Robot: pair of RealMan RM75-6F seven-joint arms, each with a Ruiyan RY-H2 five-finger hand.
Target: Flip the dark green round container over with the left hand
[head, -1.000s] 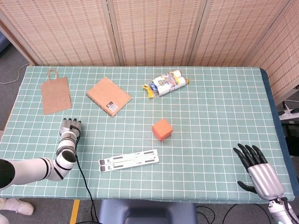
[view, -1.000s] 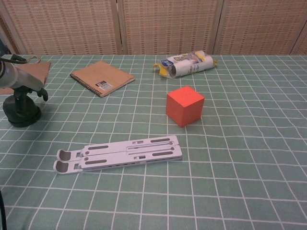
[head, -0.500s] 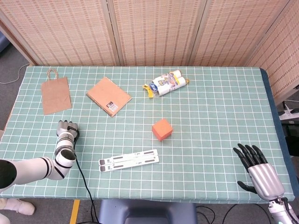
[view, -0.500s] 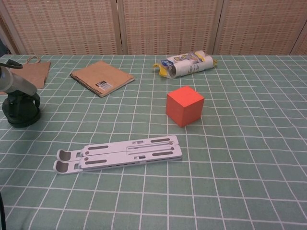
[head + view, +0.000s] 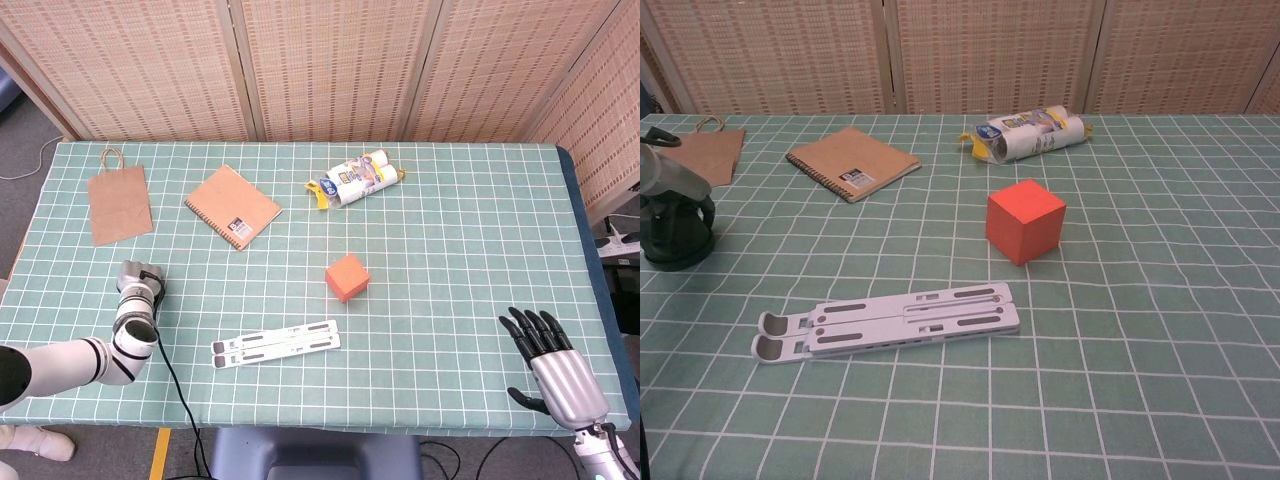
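The dark green round container (image 5: 678,235) stands near the left edge of the table (image 5: 450,250), toward the front, just in front of the brown paper bag (image 5: 118,204). The left hand (image 5: 662,180) sits over the container with its dark fingers (image 5: 706,208) curled down around the body, so it appears to grip the container; the head view shows only the back of this hand, which hides the container there. The container rests on the table and which way up it stands cannot be told, so the flip itself appears to remain. The right hand (image 5: 555,362) hovers by the front right corner, fingers spread, holding nothing. Elsewhere lie a spiral notebook (image 5: 232,206), an orange cube (image 5: 347,277), a white folding stand (image 5: 276,342) and a wrapped pack (image 5: 358,178).
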